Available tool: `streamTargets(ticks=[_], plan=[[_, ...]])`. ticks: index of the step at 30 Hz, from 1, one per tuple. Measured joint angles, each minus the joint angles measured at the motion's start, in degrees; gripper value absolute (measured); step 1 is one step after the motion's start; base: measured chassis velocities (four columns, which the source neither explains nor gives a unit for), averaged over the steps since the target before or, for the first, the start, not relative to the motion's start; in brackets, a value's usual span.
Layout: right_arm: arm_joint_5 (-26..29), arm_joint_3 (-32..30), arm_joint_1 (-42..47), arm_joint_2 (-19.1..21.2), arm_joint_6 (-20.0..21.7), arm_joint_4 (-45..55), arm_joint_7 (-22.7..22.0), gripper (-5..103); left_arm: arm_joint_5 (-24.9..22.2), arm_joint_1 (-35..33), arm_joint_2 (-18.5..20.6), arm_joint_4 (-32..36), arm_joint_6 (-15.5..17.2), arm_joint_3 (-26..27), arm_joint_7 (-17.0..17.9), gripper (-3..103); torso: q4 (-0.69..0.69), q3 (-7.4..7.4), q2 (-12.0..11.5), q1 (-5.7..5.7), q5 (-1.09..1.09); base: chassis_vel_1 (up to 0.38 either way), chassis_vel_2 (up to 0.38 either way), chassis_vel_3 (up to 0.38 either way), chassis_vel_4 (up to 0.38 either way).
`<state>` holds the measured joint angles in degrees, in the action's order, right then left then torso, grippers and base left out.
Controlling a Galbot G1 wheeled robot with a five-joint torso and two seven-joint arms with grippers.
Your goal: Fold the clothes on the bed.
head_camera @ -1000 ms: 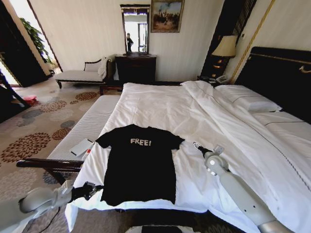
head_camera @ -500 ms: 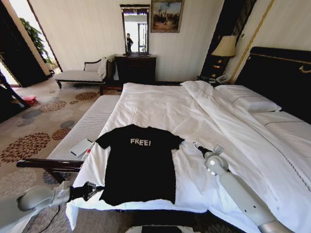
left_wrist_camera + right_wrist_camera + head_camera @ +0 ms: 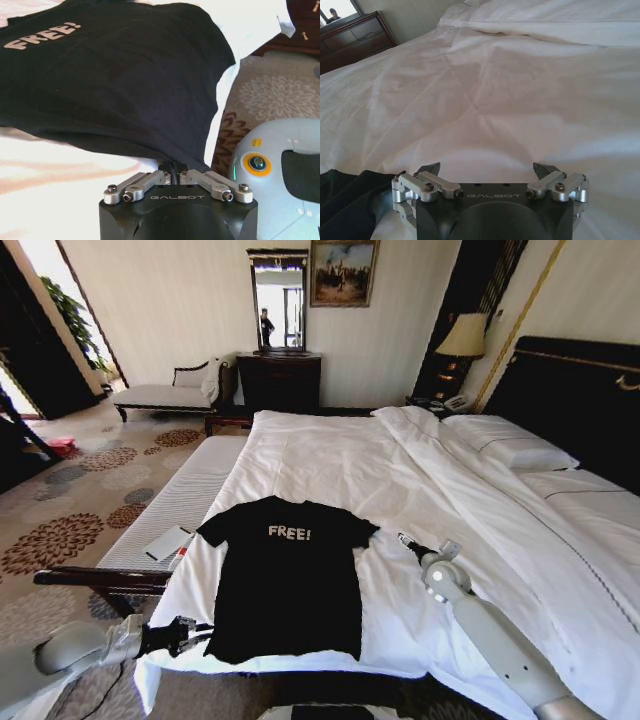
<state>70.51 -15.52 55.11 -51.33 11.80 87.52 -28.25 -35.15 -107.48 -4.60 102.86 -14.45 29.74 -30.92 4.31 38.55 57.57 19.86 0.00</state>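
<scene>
The clothes [image 3: 288, 580] are one black T-shirt with white "FREE!" lettering, spread flat on the bed [image 3: 330, 455] near its front left corner. My left gripper [image 3: 200, 631] sits at the shirt's lower left hem corner, by the edge of the bed. In the left wrist view this gripper [image 3: 172, 171] is shut, its tips pinched into the hem of the clothes [image 3: 115, 80]. My right gripper [image 3: 405, 539] rests over the white duvet just right of the shirt's right sleeve. In the right wrist view that gripper [image 3: 488, 169] is open with nothing in it, beside a piece of the clothes [image 3: 345, 202].
A white padded bench [image 3: 175, 505] with a flat pad [image 3: 167, 542] on it stands along the bed's left side. Pillows [image 3: 510, 445] and a dark headboard [image 3: 580, 400] are at the right. A chaise [image 3: 165, 395], dresser [image 3: 280, 380] and lamp [image 3: 462, 337] stand at the far wall.
My left arm has stayed nearly in place at the shirt's hem corner. The shirt and the right arm have kept their places.
</scene>
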Motion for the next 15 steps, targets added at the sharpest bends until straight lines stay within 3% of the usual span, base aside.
streamTargets(ticks=[1,2,5,15], plan=[[0.0,0.0,0.0,0.0,0.0,0.0,0.0,100,0.0,0.0,0.0,0.0,0.0,0.0,0.0,8,0.0,0.0,0.0,0.0,0.0,0.0,0.0,0.0,0.0],[0.0,-0.1,0.1,0.0,0.0,0.0,0.0,100,0.8,0.0,0.0,-0.4,-0.4,0.1,-0.4,2,0.0,0.0,0.0,0.0,0.0,0.0,0.0,0.0,0.0],[-0.1,-0.3,0.3,0.0,0.0,0.0,0.0,100,2.8,0.1,0.0,-1.6,-1.9,0.3,-2.0,1,0.01,0.0,0.0,0.0,0.0,0.0,0.0,0.0,0.0],[-0.3,0.2,0.0,0.0,0.0,-0.2,0.0,100,3.2,0.1,-1.0,-1.1,-2.7,0.8,-4.5,0,0.0,0.0,0.0,0.0,-0.01,0.0,0.0,0.0,0.0]])
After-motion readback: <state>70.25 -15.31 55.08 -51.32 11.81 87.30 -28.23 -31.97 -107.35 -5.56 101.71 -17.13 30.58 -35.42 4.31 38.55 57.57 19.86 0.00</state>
